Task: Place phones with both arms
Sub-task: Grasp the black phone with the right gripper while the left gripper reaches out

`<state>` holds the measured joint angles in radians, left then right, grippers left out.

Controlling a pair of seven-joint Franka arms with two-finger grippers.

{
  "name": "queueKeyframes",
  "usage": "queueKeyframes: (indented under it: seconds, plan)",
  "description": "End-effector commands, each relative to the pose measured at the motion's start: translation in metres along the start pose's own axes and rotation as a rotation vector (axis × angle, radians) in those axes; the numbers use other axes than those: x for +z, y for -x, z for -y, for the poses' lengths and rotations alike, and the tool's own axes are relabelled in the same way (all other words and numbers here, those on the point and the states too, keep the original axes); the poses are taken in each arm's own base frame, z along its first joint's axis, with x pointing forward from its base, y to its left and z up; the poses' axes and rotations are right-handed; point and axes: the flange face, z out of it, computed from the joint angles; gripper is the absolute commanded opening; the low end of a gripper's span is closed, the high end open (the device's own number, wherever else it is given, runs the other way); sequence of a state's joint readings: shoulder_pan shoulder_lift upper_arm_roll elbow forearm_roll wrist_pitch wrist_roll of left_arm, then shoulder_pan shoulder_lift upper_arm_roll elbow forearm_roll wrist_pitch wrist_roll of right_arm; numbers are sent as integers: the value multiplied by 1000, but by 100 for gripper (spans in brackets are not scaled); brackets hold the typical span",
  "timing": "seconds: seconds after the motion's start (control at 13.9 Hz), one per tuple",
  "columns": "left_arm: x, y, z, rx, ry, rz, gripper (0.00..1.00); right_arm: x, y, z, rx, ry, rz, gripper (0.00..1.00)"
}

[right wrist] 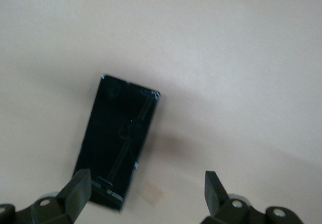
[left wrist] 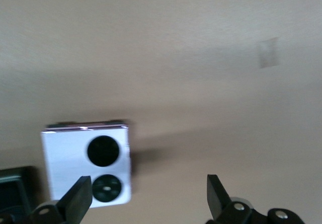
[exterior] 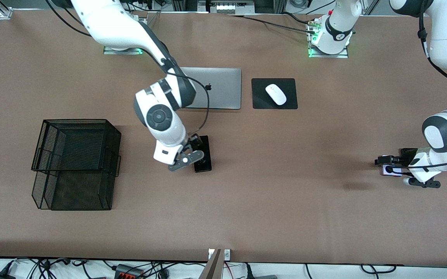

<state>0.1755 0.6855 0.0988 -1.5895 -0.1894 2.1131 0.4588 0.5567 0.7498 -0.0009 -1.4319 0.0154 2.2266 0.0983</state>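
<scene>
A long black phone (exterior: 204,161) (right wrist: 119,138) lies flat mid-table, nearer the front camera than the laptop. My right gripper (exterior: 197,147) (right wrist: 146,179) hangs open just over it; one finger is above the phone's end and the other above bare table. Toward the left arm's end lies the small lavender phone (exterior: 390,173) (left wrist: 85,163) with two black circles. My left gripper (exterior: 386,164) (left wrist: 148,186) is open low over it, one finger at the phone's edge and nothing gripped. Beside it, a dark flat thing (left wrist: 12,189), perhaps the small black phone, is mostly hidden.
A two-tier black mesh tray (exterior: 76,162) stands toward the right arm's end. A closed silver laptop (exterior: 219,89) lies nearer the robot bases, and beside it a white mouse (exterior: 275,94) rests on a black pad (exterior: 260,102).
</scene>
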Motion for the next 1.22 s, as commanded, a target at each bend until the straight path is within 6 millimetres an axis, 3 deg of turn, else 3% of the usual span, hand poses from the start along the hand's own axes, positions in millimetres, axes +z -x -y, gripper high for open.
queueKeyframes:
  seconds: [0.0,0.14,0.29,0.36,1.15]
  plan:
    - [-3,-6,1,69,-83,-5,100,30,-11,9,70,-14,-50,100]
    - [1,-6,12,84,-117,-21,100,46,-8,26,128,-20,-53,100]
    - [14,4,43,91,-98,-10,100,58,-4,38,189,-19,-37,100]
    - [18,3,47,102,-97,-11,100,62,-3,41,216,-17,-33,100]
    - [35,0,44,43,-48,-39,100,77,3,50,275,-7,-6,100]
